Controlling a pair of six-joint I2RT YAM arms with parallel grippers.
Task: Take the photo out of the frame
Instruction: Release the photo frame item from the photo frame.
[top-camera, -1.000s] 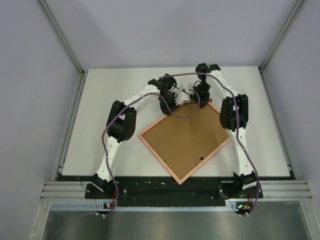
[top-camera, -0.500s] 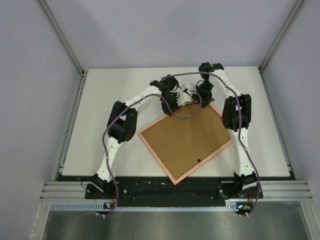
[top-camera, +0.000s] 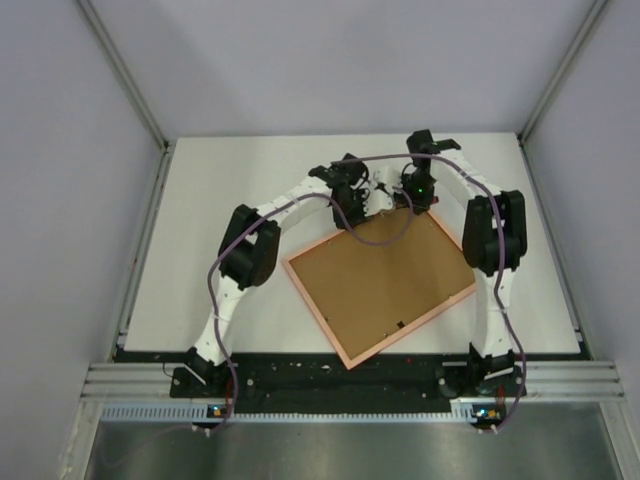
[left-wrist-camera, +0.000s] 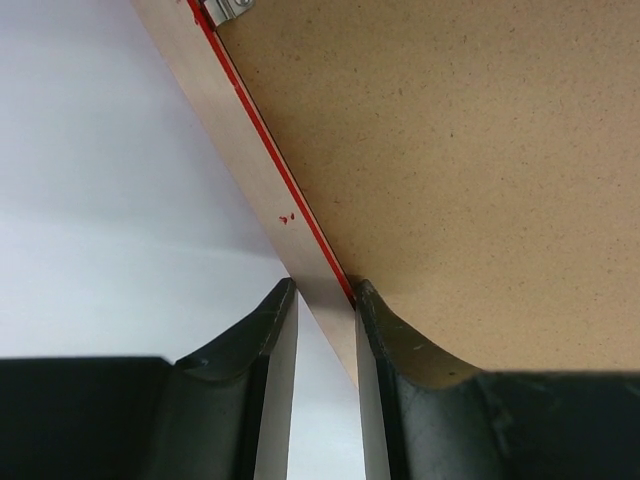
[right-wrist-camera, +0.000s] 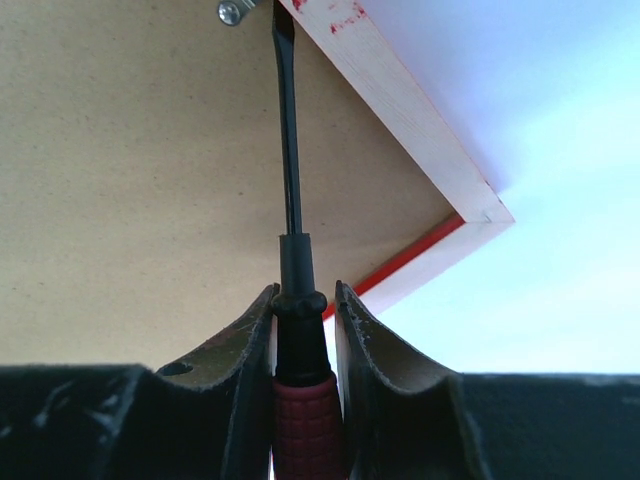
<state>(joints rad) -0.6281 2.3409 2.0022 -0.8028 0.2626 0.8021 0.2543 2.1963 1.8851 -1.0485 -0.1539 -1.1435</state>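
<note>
Clamping a screwdriver (right-wrist-camera: 290, 150) by its red handle in the right gripper (right-wrist-camera: 304, 296), closed tight around the grip, with the black shaft aimed across the brown backing board (right-wrist-camera: 130, 200) toward a small metal tab (right-wrist-camera: 232, 12) just inside the rim of the frame (right-wrist-camera: 400, 100); bringing the tip close to that tab, though touching or not being impossible to tell. Pinching the frame's pale side rail in the left gripper (left-wrist-camera: 325, 290), closed with one finger on either face of the rail, right beside the thin red line and some way below that same metal clip (left-wrist-camera: 228, 8). Moving outward, in the overhead view: working both grippers at the far edge of the frame, lying face down and skewed on the white table (top-camera: 230, 200), brown back upward. Showing no photo in any view, presumably sitting under the board inside the frame, so not yet out. Judging progress as early: bracing and tool placement looking done, with the board in place and the visible tabs apparently holding it. Remaining: turning or prying those tabs aside, lifting the board off, then drawing the print free
</note>
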